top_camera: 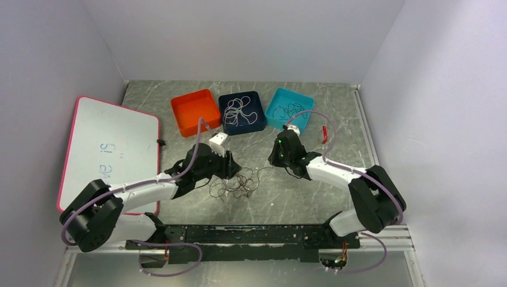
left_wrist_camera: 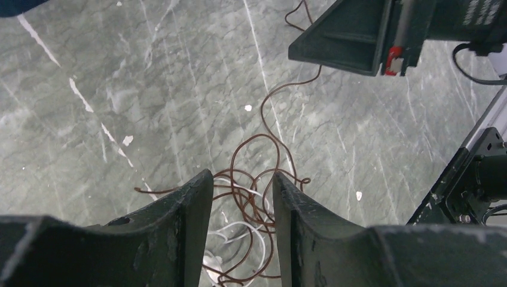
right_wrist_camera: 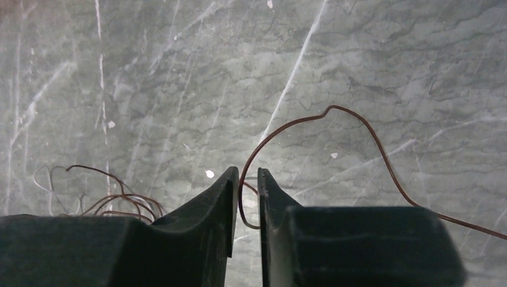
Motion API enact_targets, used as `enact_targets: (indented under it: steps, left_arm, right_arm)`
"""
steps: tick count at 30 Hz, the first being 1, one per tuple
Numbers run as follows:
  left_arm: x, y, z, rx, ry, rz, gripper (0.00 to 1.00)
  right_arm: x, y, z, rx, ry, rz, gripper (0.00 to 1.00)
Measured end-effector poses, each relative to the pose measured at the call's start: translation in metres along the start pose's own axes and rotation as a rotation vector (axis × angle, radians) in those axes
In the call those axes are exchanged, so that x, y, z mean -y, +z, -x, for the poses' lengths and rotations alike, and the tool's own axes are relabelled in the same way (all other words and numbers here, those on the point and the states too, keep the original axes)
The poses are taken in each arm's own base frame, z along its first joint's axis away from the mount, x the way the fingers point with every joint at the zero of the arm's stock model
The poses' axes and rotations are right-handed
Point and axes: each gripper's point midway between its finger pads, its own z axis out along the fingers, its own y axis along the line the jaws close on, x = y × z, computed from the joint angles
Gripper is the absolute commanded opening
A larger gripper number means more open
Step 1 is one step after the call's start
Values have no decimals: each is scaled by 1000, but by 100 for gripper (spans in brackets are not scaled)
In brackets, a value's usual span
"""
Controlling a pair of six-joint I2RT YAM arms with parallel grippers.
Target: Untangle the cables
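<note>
Cables [top_camera: 236, 185] between left tool [top_camera: 232, 168] and right tool [top_camera: 275, 160], trays [top_camera: 263, 113] behind, board [top_camera: 107, 149] left.

Trays, three: orange tray [top_camera: 192, 113]; navy tray [top_camera: 260, 110]; teal tray [top_camera: 274, 103]. Cable heaps, three: white cables [top_camera: 238, 111] in navy; black cables [top_camera: 292, 110] in teal; brown-and-white tangle [top_camera: 237, 184] loose on counter [top_camera: 299, 197], strands uncountable. Arms, two: left arm [top_camera: 143, 191]; right arm [top_camera: 335, 171]. Hands, two: left hand [left_wrist_camera: 242, 179]; right hand [right_wrist_camera: 246, 178]. Whiteboard [top_camera: 107, 149], one; small red item [top_camera: 324, 133], one.

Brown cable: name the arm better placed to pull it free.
Right, probably: its jaws narrowly straddle a free stretch of brown cable, apart from the tangle; the left jaws sit right over it.
</note>
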Motion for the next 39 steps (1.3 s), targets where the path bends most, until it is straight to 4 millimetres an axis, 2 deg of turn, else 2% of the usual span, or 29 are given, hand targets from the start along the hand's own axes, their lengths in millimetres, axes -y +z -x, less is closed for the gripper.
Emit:
enact_targets:
  steps: [3,6,12,14,19,23,26,29,34,39]
  left_arm:
    - [4,3,4,5,5,-18,51]
    - [9,9,9,11,22,-43,55]
    - [24,23,18,19,63,-128,62]
    - [30,29,22,21,78,-164,66]
    - [45,42,33,29,104,-241,73]
    - [53,49,39,48,117,-282,75]
    - [53,55,35,43,116,-295,76]
    - [50,64,22,16,101,-303,81]
    - [53,72,6,-21,81,-332,77]
    - [64,79,-3,-46,60,-373,56]
  right_arm:
    - [2,2,-3,-9,-9,-4,4]
    - [1,-6,1,12,-18,6,0]
    - [-20,-49,34,127,-16,103,0]
    - [-24,-59,38,141,-15,124,0]
    - [-29,-71,37,122,-5,150,0]
    - [-31,-78,36,117,18,161,0]
    - [-35,-85,42,126,38,172,0]
    - [-40,-92,49,141,53,189,0]
    - [-44,-97,54,153,73,200,0]
    - [-44,-100,53,150,88,201,0]
